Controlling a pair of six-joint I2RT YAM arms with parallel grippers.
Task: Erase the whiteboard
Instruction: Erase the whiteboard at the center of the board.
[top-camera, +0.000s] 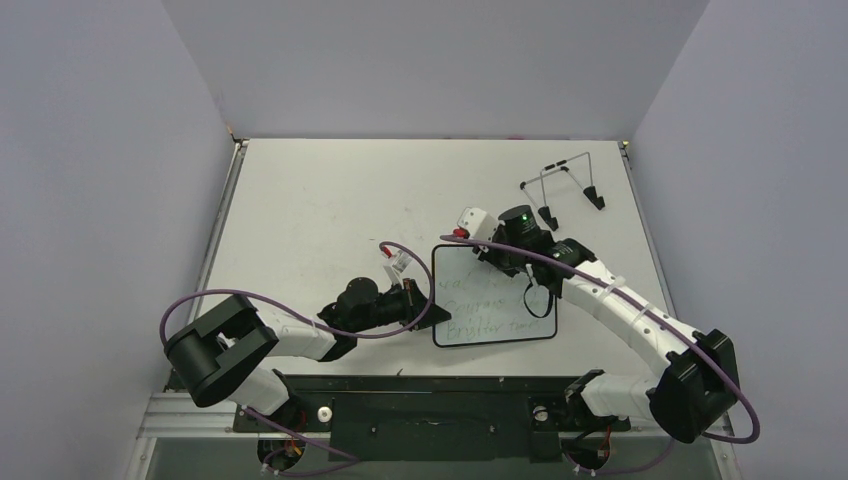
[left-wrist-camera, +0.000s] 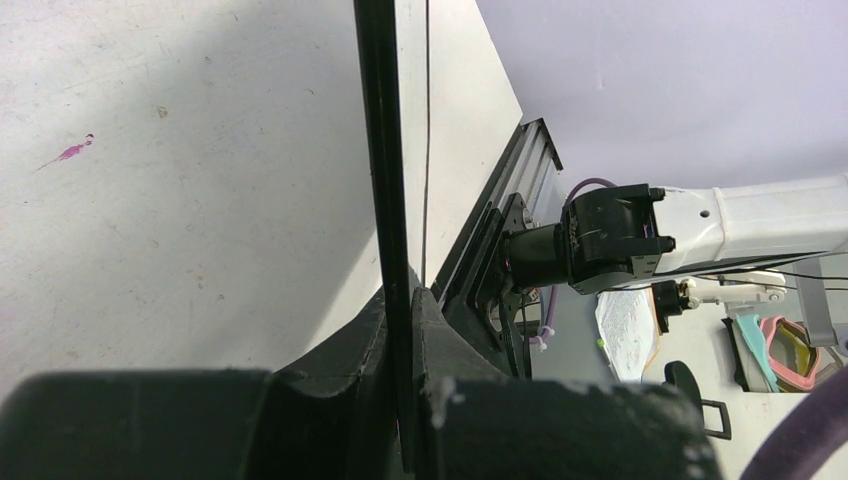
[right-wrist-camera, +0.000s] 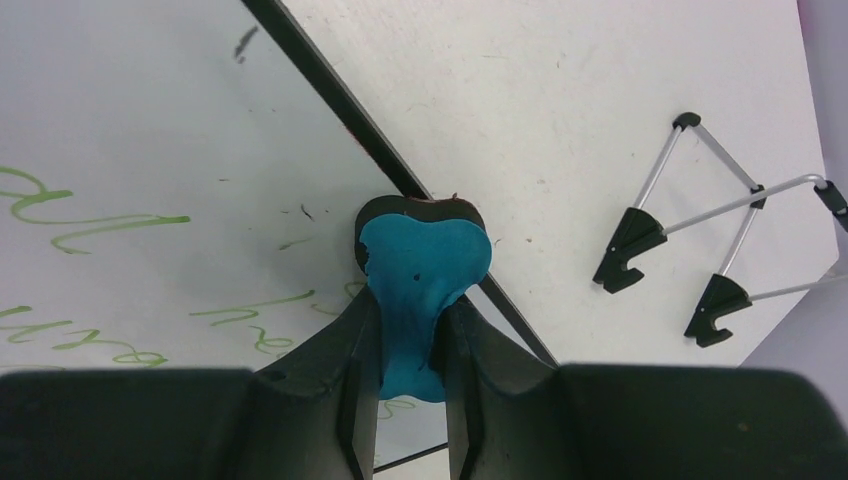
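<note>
- The whiteboard (top-camera: 494, 296) is held above the table (top-camera: 320, 200) close to the near edge, about midway between the two arm bases and slightly toward the right one.
- It has a thin black rim and rounded corners, and its long sides run from side to side across the table.
- Green handwriting (right-wrist-camera: 80, 215) crosses its surface in several lines; the words are faint but partly readable.
- The left hand (left-wrist-camera: 405, 300) is clamped on the whiteboard's left edge. In the left wrist view the black rim runs straight up between the two dark fingers, which press it from either side.
- That edge is lifted off the table.
- The right hand (right-wrist-camera: 412, 320) is at the whiteboard's far edge, its fingers closed on the narrow waist of a blue bone-shaped eraser (right-wrist-camera: 425, 260).
- The eraser's broad head sticks out past the fingertips and sits over the black rim, partly above the white surface and partly above the table; a dark pad shows just behind it.
- A wire stand (top-camera: 565, 185) with black feet lies toward the table's far right corner, well apart from the whiteboard.
- A small pink mark (left-wrist-camera: 70, 152) shows on the table in the left wrist view.
</note>
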